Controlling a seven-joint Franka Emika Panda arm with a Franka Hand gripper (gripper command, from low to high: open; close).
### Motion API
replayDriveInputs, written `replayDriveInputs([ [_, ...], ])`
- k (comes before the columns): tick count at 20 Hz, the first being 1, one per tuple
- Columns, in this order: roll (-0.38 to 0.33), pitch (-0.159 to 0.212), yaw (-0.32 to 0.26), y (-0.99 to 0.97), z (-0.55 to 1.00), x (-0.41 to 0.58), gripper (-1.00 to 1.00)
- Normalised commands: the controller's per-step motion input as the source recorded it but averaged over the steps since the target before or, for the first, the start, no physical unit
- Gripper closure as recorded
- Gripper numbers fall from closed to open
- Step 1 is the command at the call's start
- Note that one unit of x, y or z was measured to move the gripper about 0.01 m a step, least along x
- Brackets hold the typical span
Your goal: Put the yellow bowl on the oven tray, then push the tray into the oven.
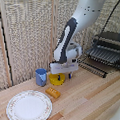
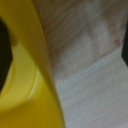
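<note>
My one white-grey boxy grabber (image 1: 62, 74) hung right over the single small round bright yellow dish (image 1: 57, 79) on the pale wooden table (image 1: 87, 97), its fingers spread, one on either side of the rim. From the dish, one blue cup (image 1: 41, 77) stood at nine o'clock, one orange-yellow rectangular block (image 1: 53, 92) at six, one large white patterned plate (image 1: 29, 107) at seven, and one dark toaster oven (image 1: 109, 45) with its wire-barred baking sheet (image 1: 100, 56) at two.

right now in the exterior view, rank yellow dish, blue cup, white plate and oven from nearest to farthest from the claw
1. yellow dish, right under the claw
2. blue cup, on the view's left
3. white plate, front left
4. oven, far right
</note>
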Motion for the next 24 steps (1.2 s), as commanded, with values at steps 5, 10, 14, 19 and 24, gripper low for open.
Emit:
replayDriveInputs([
  [5, 0.000, 0.008, 0.000, 0.01, 0.00, 0.119, 1.00],
  [10, -0.001, 0.000, -0.045, 0.02, 0.00, 0.115, 1.00],
  [14, 0.000, 0.046, -0.155, -0.08, 0.30, 0.208, 1.00],
  [19, 0.000, 0.079, -0.189, -0.12, 0.76, 0.283, 1.00],
  [24, -0.015, 0.103, -0.267, -0.13, 0.91, 0.303, 1.00],
])
